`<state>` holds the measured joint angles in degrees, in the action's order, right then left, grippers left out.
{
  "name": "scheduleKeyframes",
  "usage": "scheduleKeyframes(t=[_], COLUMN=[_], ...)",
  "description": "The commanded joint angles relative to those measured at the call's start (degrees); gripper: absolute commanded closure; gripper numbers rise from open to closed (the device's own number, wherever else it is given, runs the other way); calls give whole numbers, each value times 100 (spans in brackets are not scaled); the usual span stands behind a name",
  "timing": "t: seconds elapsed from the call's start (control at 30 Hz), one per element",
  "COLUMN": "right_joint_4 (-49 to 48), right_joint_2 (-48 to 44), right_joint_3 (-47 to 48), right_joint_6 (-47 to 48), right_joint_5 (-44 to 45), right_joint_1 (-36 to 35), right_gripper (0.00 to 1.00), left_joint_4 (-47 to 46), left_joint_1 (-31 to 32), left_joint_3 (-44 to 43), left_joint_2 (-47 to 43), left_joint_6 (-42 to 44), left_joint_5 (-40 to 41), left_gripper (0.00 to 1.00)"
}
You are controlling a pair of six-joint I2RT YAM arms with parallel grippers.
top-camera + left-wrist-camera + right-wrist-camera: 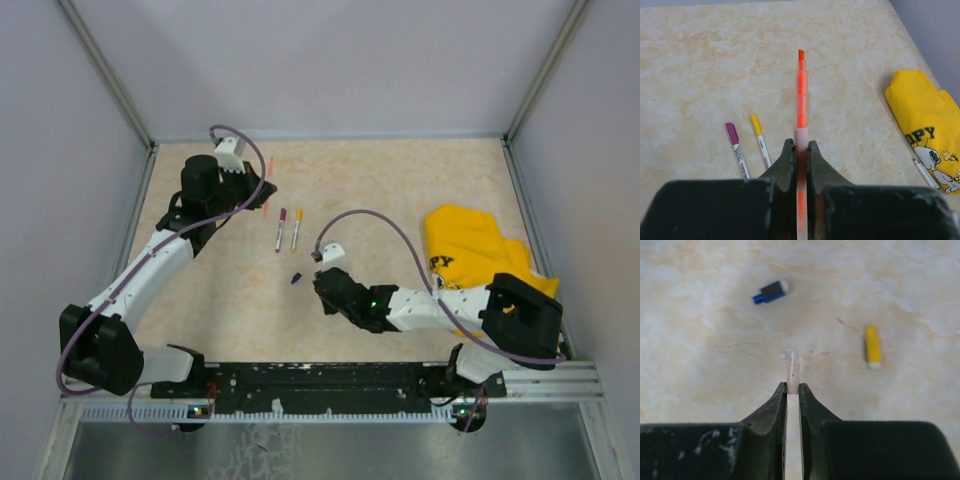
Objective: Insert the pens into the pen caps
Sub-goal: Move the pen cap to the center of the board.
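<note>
The left end effector (pixel 800 150) is clamping the orange pen (pixel 801 95); a purple-capped pen (pixel 736 150) and a yellow-capped pen (pixel 760 140) are lying to its left. The right end effector (pixel 793 387) is pinching a pale cap (pixel 793 367), with a blue cap (pixel 771 291) lying ahead-left and a yellow cap (pixel 871 346) ahead-right.

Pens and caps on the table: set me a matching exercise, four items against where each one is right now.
1. orange pen
2. pale cap
3. dark blue cap
4. purple-capped pen

A. lies alone on the table, no pen in it
B. between the right fingers
C. lies beside the yellow-capped pen
D. between the left fingers

Pairs: 1-D, 2-B, 3-A, 4-C
</note>
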<state>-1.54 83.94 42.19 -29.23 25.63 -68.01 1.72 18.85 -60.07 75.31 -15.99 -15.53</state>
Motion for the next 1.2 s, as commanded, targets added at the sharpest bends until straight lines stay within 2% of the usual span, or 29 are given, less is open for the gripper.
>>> scheduleKeyframes(t=[0.0,0.27,0.47,0.8,1.17], right_joint_4=[723,1641,1893,2494,2972], right_joint_2=[-649,-1161,-1001,-140,404], right_joint_3=[-268,-630,-659,-80,396], right_joint_6=[-254,-336,-294,-85,54], right_joint_5=[-5,-463,-865,-1245,-1301], right_joint_1=[504,1289,1714,1861,1870], right_gripper=[95,95,93,90,76], left_joint_4=[-152,-263,-490,-629,-561], left_joint_1=[-31,-31,-22,-22,-22], left_joint_3=[-202,-667,-812,-533,-347], left_joint_2=[-72,15,256,201,34], left_joint_6=[159,31,-23,140,210], left_joint_5=[-152,-206,-477,-462,-293], left_gripper=[100,100,100,100,100])
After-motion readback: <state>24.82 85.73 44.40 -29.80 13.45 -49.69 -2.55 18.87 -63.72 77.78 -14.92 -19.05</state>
